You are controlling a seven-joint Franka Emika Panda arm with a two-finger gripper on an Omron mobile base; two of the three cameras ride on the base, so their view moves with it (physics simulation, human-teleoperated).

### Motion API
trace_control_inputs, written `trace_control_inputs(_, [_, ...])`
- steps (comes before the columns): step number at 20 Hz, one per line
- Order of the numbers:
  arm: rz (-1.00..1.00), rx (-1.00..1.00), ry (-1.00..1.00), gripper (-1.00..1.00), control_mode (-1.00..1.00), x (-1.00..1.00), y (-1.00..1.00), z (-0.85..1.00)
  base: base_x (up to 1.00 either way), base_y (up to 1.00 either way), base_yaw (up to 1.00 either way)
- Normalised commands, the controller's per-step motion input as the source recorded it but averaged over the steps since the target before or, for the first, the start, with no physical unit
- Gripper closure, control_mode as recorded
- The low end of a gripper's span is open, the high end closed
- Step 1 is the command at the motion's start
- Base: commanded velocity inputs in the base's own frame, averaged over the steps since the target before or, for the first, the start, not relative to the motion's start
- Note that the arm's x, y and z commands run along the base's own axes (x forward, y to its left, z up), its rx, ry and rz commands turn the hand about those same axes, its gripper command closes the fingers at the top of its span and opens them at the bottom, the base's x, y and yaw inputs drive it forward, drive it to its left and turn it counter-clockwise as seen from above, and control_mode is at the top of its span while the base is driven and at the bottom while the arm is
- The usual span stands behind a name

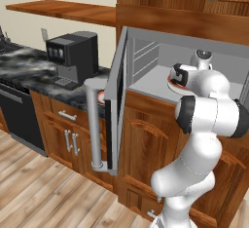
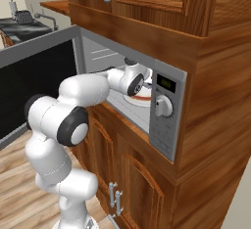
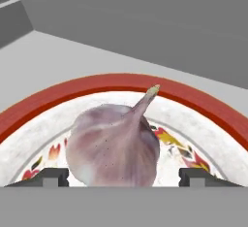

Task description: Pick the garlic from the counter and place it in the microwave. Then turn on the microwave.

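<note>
Garlic is sitting on the red-rimmed plate inside the microwave, between the parted pincer tips at six o'clock, leaving door-closing and switching-on.

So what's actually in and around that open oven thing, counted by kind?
Garlic bulbs: 1, the garlic lying on the plate inside.
Red-rimmed plates: 2, one plate inside the microwave, another plate on the counter behind the open door.
Coffee machines: 1, the coffee machine on the counter.
Total: 4 things.
</note>
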Motion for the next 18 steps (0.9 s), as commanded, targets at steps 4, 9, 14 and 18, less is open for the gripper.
trace_control_inputs(4, [0.0, 0.0, -0.17, -1.0, -1.0, 0.0, 0.0, -0.16, 0.0, 0.0, 0.0])
trace_control_inputs(9, [0.0, 0.0, -0.12, -1.0, -1.0, -0.02, 0.0, -0.1, 0.0, 0.0, 0.0])
trace_control_inputs(14, [0.0, 0.0, -0.06, -1.0, -1.0, -0.39, 0.0, 0.13, 0.0, 0.0, 0.0])
trace_control_inputs(18, [0.0, 0.0, -0.07, -1.0, -1.0, -0.56, 0.0, 0.18, 0.0, 0.0, 0.0])
